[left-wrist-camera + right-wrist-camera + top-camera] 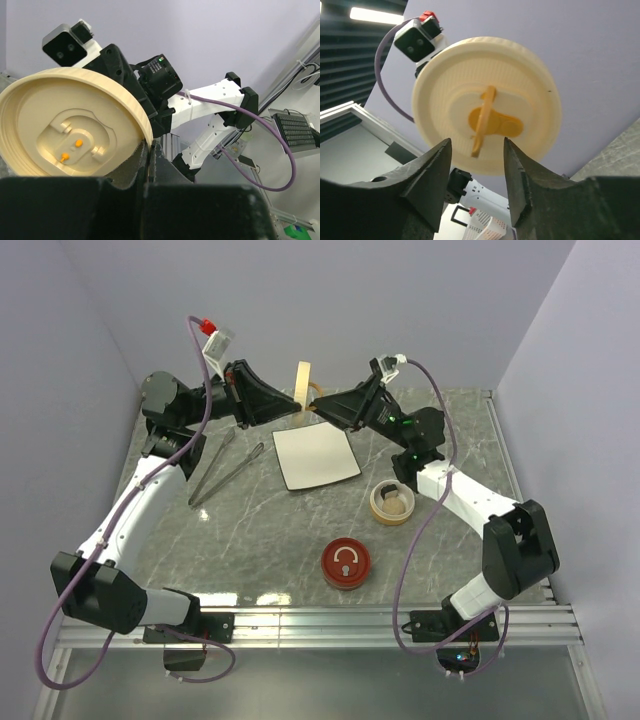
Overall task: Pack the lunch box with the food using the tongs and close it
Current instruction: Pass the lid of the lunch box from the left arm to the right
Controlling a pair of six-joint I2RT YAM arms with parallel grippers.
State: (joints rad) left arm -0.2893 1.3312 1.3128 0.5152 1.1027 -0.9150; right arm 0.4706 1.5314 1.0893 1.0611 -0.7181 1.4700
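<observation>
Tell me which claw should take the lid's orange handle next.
Probably right. The right claw is open and faces the handle of the beige lid; the left claw is shut on the lid's rim.

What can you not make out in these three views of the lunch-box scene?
- Food: in no view; the top view is too small to show inside the round container.
- Left gripper hold on the beige lid: left wrist view, its own dark body covers it.
- Right gripper touching the lid's tab: right wrist view, cannot tell.
</observation>
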